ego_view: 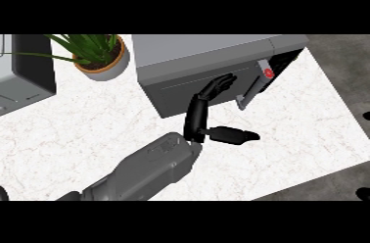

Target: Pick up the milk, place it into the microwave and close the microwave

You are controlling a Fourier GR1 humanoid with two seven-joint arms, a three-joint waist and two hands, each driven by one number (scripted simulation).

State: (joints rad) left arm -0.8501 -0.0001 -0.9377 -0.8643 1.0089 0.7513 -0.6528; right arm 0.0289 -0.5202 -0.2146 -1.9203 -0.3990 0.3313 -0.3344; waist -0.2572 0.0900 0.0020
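The left hand [211,97] lies flat against the dark door of the microwave [217,53], fingers straight and thumb stuck out to the side, grasping nothing. It looks like a push to shut the door. The milk [268,73] is not in view: I take the piece with a red spot at the door's right edge to be the upper end of the door's handle. A milk carton would be light, with thin walls that dent under a squeeze, and best held around its middle. A dark sliver at the lower right edge may be the right hand [363,193]; I cannot tell its state.
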